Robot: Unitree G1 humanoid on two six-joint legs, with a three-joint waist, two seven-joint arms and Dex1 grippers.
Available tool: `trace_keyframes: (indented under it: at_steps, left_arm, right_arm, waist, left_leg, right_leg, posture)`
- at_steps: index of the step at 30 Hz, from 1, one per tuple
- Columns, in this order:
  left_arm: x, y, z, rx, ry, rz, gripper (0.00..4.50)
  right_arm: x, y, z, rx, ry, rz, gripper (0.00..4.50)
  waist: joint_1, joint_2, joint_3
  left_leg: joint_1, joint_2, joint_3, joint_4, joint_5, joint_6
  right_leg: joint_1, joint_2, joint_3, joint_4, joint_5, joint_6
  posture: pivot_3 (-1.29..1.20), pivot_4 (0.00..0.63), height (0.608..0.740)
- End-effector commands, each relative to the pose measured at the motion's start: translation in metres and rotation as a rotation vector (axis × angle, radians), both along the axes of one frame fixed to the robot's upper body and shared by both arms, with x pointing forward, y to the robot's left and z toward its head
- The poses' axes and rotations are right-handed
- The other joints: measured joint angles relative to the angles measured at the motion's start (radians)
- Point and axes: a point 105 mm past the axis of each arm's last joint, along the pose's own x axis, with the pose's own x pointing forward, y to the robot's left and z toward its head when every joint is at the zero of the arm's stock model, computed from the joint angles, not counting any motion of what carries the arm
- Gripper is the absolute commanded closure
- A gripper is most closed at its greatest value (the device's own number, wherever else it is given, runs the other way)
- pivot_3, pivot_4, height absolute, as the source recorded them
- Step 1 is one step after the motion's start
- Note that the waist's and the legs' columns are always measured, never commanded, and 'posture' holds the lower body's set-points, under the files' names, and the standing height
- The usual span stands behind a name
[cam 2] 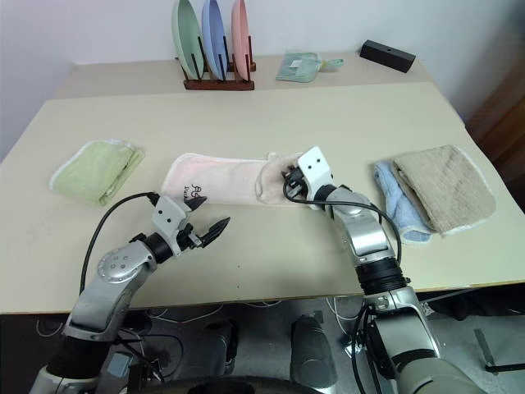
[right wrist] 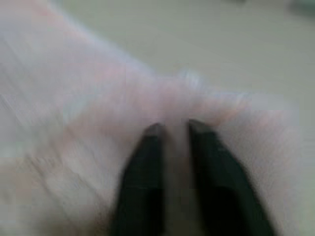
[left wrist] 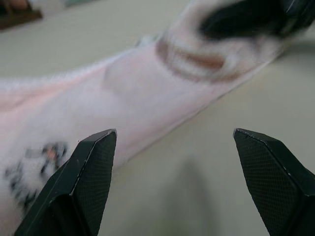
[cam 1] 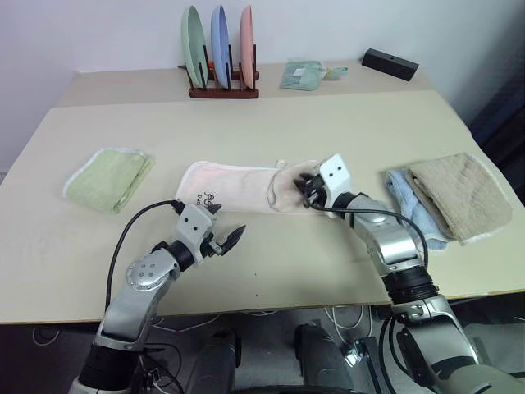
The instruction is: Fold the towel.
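Note:
The pale pink towel (cam 1: 238, 187) lies as a long strip across the middle of the table (cam 1: 271, 271), with its dark logo (cam 1: 212, 198) near the front left corner. My left gripper (cam 1: 227, 222) hovers just in front of that corner, open, with nothing between its fingers (left wrist: 93, 162). My right gripper (cam 1: 305, 191) sits on the towel's right end, where the cloth is bunched up. In the right wrist view its fingertips (right wrist: 153, 132) stand close together with a narrow gap and no cloth pinched between them.
A folded light green towel (cam 1: 109, 179) lies at the left. A beige towel (cam 1: 459, 195) rests on a blue one (cam 1: 410, 205) at the right. At the back stand a plate rack (cam 1: 221, 57), a small green cloth (cam 1: 303, 75) and a black box (cam 1: 390, 63).

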Motion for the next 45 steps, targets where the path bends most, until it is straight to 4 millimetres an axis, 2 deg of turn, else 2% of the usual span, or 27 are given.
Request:
trace_keyframes:
  at_steps: [1,3,4,5,8,13,24,27,33,35,40,45]
  left_arm:
    - [-0.002,0.016,0.012,-0.118,0.065,0.134,0.00]
    - [-0.005,0.022,0.006,-0.158,0.141,0.221,0.00]
    - [-0.006,0.025,0.004,-0.165,0.169,0.261,0.00]
    - [-0.005,0.030,0.002,-0.191,0.197,0.317,0.00]
    - [0.001,0.041,-0.003,-0.367,0.299,0.469,0.00]
    - [0.012,0.044,-0.009,-0.693,0.455,0.596,0.00]
    - [0.049,0.047,-0.004,-0.814,0.484,0.641,0.00]
    - [0.053,0.049,-0.002,-0.811,0.462,0.644,0.75]
    - [0.055,0.057,0.001,-0.832,0.426,0.659,3.70]
    - [0.056,0.060,0.006,-0.838,0.397,0.655,4.40]
    - [0.055,0.065,0.028,-0.808,0.277,0.592,4.40]
    - [0.047,0.074,0.055,-0.652,0.106,0.488,4.40]
  right_arm:
    - [-0.015,0.011,0.038,-0.083,-0.181,0.101,1.63]
    - [-0.025,0.021,0.040,-0.120,-0.199,0.173,0.57]
    - [-0.028,0.024,0.041,-0.135,-0.207,0.194,0.18]
    - [-0.031,0.027,0.041,-0.150,-0.222,0.207,0.08]
    - [-0.035,0.033,0.043,-0.162,-0.243,0.230,0.08]
    - [-0.039,0.039,0.035,-0.182,-0.238,0.254,0.08]
    - [-0.043,0.038,0.024,-0.234,-0.236,0.256,0.08]
    - [-0.044,0.035,0.022,-0.249,-0.233,0.249,0.00]
    - [-0.050,0.034,0.015,-0.266,-0.220,0.249,0.00]
    - [-0.053,0.035,0.013,-0.268,-0.216,0.251,0.00]
    - [-0.054,0.035,0.009,-0.277,-0.209,0.253,0.00]
    - [-0.051,0.031,0.009,-0.289,-0.204,0.239,0.00]
  waist:
    - [0.000,0.000,0.000]
    - [-0.002,0.000,0.000]
    - [-0.002,0.000,0.000]
    - [-0.001,0.000,0.000]
    - [0.002,-0.001,0.000]
    - [0.005,-0.002,0.000]
    - [0.008,-0.002,-0.001]
    - [0.008,-0.002,-0.001]
    - [0.008,-0.002,-0.001]
    - [0.010,-0.003,0.000]
    - [0.008,-0.004,0.000]
    - [0.003,-0.004,0.000]
  left_leg:
    - [0.000,0.000,0.000,0.000,0.000,0.000]
    - [0.000,0.000,0.000,0.000,0.000,0.000]
    - [0.000,0.000,0.000,0.000,0.000,0.000]
    - [0.000,0.000,0.000,0.000,0.000,0.000]
    - [0.000,0.000,-0.001,0.001,0.000,0.000]
    - [0.001,0.000,-0.001,0.002,0.000,0.000]
    - [0.002,0.000,-0.001,0.002,0.001,-0.002]
    - [0.002,0.000,-0.001,0.002,0.001,-0.002]
    - [0.002,0.000,-0.001,0.002,0.001,-0.002]
    - [0.002,0.000,-0.001,0.001,0.001,-0.002]
    - [0.001,0.000,-0.001,0.001,0.001,-0.002]
    - [0.000,0.000,-0.001,0.000,0.001,-0.003]
  right_leg:
    - [0.000,0.000,0.000,0.000,0.000,0.000]
    - [0.000,0.000,0.000,0.000,0.000,0.000]
    - [0.000,0.000,0.000,0.000,0.000,0.000]
    - [0.000,0.000,0.000,0.000,0.000,0.000]
    - [0.001,0.000,0.000,0.000,0.000,0.000]
    - [0.003,0.000,-0.001,0.000,0.000,0.000]
    - [0.004,0.000,-0.001,0.000,0.000,0.000]
    - [0.004,0.000,-0.001,0.000,0.000,0.000]
    - [0.004,0.000,-0.001,0.000,0.000,0.000]
    - [0.004,0.000,-0.001,-0.001,0.000,0.000]
    - [0.003,0.000,-0.001,-0.002,0.000,0.000]
    - [0.002,0.000,-0.001,-0.002,0.000,0.000]
  posture:
    - [0.00,0.150,0.740]
    - [0.00,0.150,0.740]
    - [0.00,0.150,0.740]
    - [0.00,0.150,0.740]
    - [0.00,0.150,0.740]
    - [0.00,0.150,0.740]
    - [0.00,0.150,0.740]
    - [0.00,0.150,0.740]
    - [0.00,0.150,0.740]
    - [0.00,0.150,0.740]
    - [0.00,0.150,0.740]
    - [0.00,0.150,0.740]
